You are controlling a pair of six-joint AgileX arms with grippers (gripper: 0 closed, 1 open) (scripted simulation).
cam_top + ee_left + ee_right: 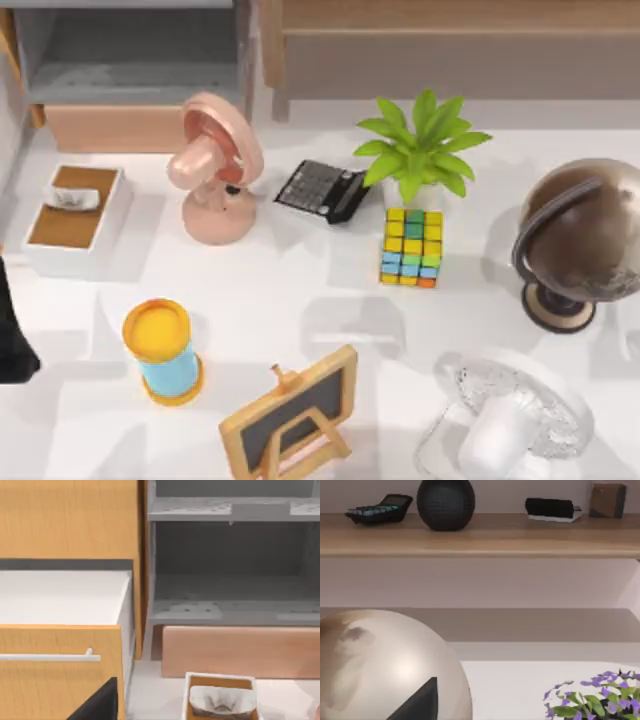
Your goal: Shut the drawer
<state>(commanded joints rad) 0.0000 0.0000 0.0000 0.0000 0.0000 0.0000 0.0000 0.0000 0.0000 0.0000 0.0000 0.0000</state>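
The drawer [130,70] stands pulled out at the far left, showing white inner walls and floor behind its handled light-wood front panel [112,128]. The left wrist view shows that panel at its left, with the white inside above it. My left arm [12,335] is a dark shape at the table's left edge, well in front of the grey shelf unit and apart from it. A black corner of the left gripper [97,704] shows low in its wrist view. A black piece of the right gripper [417,702] shows beside the globe [380,670].
A white tray-like box [75,212] with a brown top sits just in front of the grey shelf unit, and a pink fan [215,170] stands to its right. Farther right are a calculator [322,190], plant [420,150], colour cube [412,247] and globe [580,240]. A yellow-blue cylinder [163,350], chalkboard [295,415] and white fan [510,420] stand in front.
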